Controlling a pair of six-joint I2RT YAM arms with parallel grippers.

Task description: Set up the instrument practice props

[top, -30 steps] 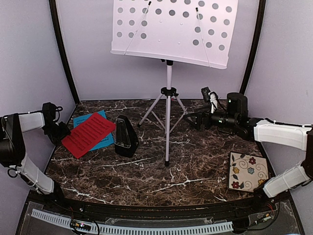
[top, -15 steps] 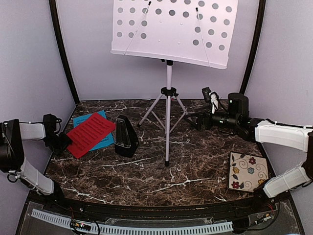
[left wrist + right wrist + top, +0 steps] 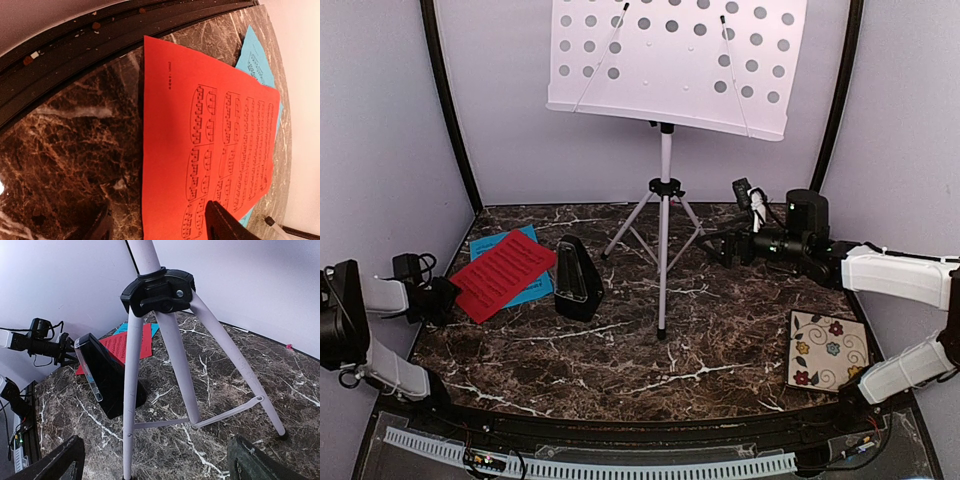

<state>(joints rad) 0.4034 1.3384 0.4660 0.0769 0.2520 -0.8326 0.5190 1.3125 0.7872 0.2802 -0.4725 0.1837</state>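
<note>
The white music stand [image 3: 665,200] stands at the table's middle back, its perforated desk [image 3: 670,60] high above. Left of it a red page [image 3: 503,273] lies over a blue page [image 3: 528,290], with the black metronome [image 3: 576,280] upright beside them. My left gripper [image 3: 445,297] is open at the red page's left edge. In its wrist view one finger [image 3: 225,225] is over the red page [image 3: 210,150] and the other is over bare marble. My right gripper [image 3: 718,247] is wide open, pointing at the tripod legs [image 3: 130,390] from the right without touching them.
A floral square tile [image 3: 828,350] lies at the front right. Black frame posts [image 3: 450,110] rise at both back corners. The table's left rim [image 3: 75,55] runs close behind the pages. The blue page [image 3: 257,57] shows past the red one's far corner.
My left gripper has drawn back toward the near left and dropped lower, and the red page lies a little flatter. The right arm has not moved.
</note>
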